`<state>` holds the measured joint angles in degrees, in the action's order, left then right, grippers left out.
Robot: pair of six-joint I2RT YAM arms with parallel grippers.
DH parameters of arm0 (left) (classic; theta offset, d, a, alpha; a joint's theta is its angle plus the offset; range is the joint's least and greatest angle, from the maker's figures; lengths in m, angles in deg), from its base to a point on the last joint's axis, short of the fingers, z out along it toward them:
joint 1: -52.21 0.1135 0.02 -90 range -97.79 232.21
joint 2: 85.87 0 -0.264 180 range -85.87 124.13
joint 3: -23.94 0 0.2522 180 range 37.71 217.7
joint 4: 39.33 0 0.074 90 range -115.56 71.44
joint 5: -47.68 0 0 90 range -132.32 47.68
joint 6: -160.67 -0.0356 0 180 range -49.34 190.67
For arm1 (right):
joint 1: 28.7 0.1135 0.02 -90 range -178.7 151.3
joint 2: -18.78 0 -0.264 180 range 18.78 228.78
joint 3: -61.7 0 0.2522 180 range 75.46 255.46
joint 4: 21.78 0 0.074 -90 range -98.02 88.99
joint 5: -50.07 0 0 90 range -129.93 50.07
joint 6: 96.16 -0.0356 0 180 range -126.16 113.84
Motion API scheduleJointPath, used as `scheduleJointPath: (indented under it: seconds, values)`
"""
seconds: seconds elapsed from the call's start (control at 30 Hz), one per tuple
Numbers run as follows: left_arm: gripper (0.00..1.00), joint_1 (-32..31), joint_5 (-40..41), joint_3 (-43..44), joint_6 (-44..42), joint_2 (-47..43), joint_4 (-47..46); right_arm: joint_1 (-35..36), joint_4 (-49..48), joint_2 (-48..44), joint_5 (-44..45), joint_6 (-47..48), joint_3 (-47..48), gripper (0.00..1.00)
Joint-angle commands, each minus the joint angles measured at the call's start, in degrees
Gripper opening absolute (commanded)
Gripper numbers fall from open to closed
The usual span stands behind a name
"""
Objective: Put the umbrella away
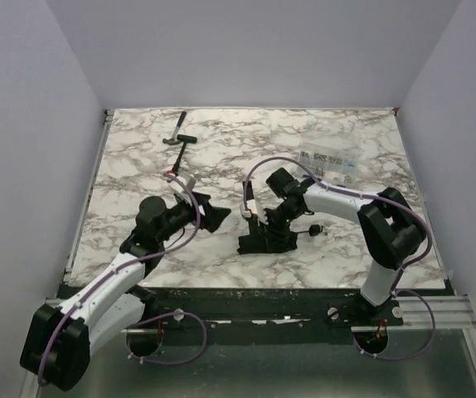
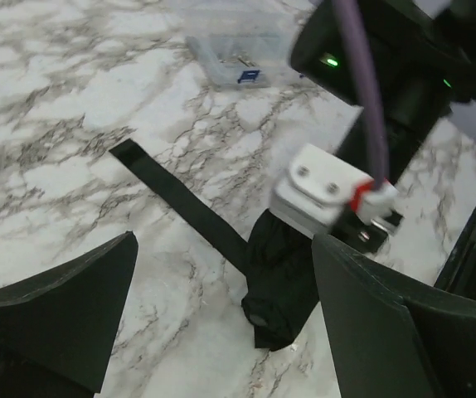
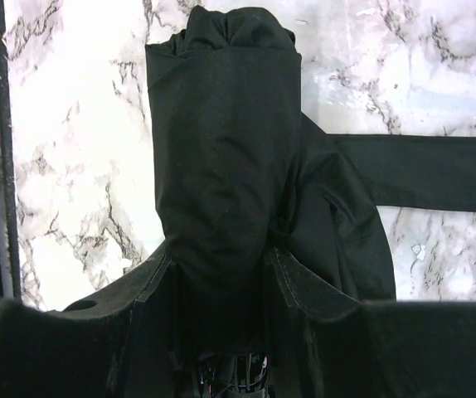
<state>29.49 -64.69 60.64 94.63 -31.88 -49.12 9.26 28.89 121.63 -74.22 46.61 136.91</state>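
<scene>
now our right gripper (image 3: 221, 257) pinches the folded umbrella (image 3: 221, 141) on the table (image 1: 138, 157), steadying it; our left gripper (image 2: 221, 240) hangs spread just beside, likely so we can wrap its loose strap (image 2: 176, 195).

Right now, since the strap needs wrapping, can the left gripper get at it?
Probably yes: the open left gripper faces the strap, which lies flat on the table with nothing over it; the right gripper holds the umbrella.

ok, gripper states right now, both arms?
Left gripper: open, holding nothing.
Right gripper: closed on the umbrella.
</scene>
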Motion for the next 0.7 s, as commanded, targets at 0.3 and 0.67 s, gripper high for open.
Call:
scheduleJointPath:
  seconds: [0.3, 0.67]
  values:
    - [0.87, -32.2, 9.4, -1.3, -56.4, -1.0, 15.0, -5.6, 10.7, 16.2, 11.8, 2.3, 4.8, 0.05]
    - [0.90, -36.6, 20.1, 11.2, -67.9, 24.9, 13.2, -7.8, 13.9, 17.3, 11.3, 5.7, 6.4, 0.07]
